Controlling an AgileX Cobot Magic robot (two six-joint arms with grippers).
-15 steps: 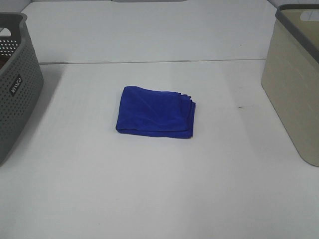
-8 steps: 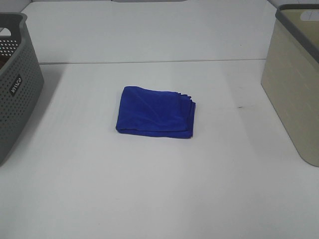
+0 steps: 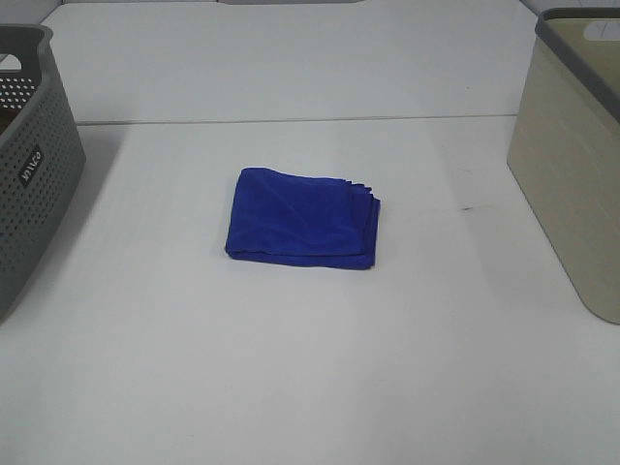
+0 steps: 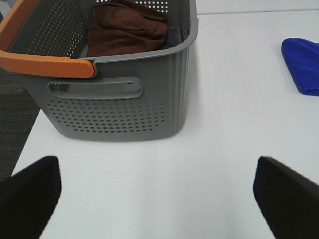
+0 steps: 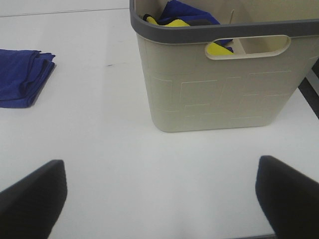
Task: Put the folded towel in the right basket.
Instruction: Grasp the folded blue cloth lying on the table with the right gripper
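White table [image 3: 291,387] fills the scene. At its left edge stands a grey perforated basket [image 3: 29,174] with a brown cloth [image 4: 127,27] inside. At the right edge stands the beige basket [image 3: 572,194], holding blue and yellow cloth [image 5: 189,15]. The folded blue towel [image 3: 302,218] lies flat on the table between the two baskets, touching neither.

The left claw [image 4: 158,196] is spread wide and empty near the grey basket, with the towel well off to its right. The right claw [image 5: 159,196] is also spread and empty before the beige basket, with the towel well off to its left. Nothing has moved since the earlier frames.
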